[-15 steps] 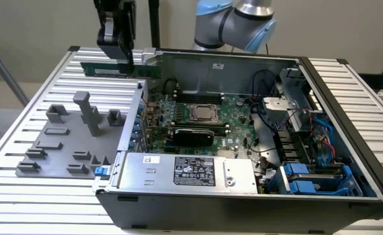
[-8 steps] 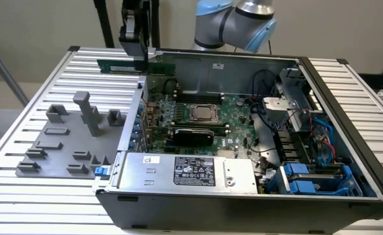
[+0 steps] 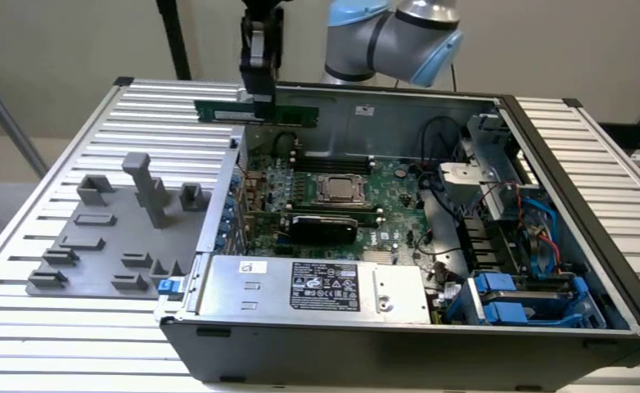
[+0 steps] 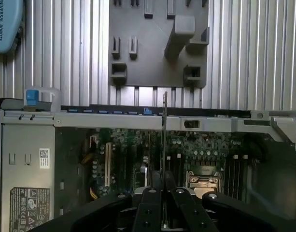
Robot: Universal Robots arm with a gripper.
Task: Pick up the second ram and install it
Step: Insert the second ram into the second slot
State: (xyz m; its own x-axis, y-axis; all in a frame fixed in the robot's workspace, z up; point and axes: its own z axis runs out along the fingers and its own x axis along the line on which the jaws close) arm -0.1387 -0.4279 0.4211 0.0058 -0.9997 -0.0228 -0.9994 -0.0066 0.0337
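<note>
A ribbed aluminium table [image 3: 47, 147] carries an open grey computer case [image 3: 407, 348] across the middle and the exterior view's right. Inside it lies a green motherboard [image 3: 298, 172], with a processor socket [image 3: 342, 190] at its centre and a black card [image 3: 326, 225] just below. A silver power supply [image 3: 298, 286] sits at lower middle and blue drive caddies [image 3: 506, 299] at lower right. At the exterior view's left rests a grey fixture plate [image 3: 101, 254] with a tall post [image 3: 146, 192].

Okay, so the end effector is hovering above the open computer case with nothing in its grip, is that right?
Not quite. The end effector does hover above the open computer case, but it is not empty. It is shut on the ram stick, which it holds level in the air. The exterior view shows this.
</note>
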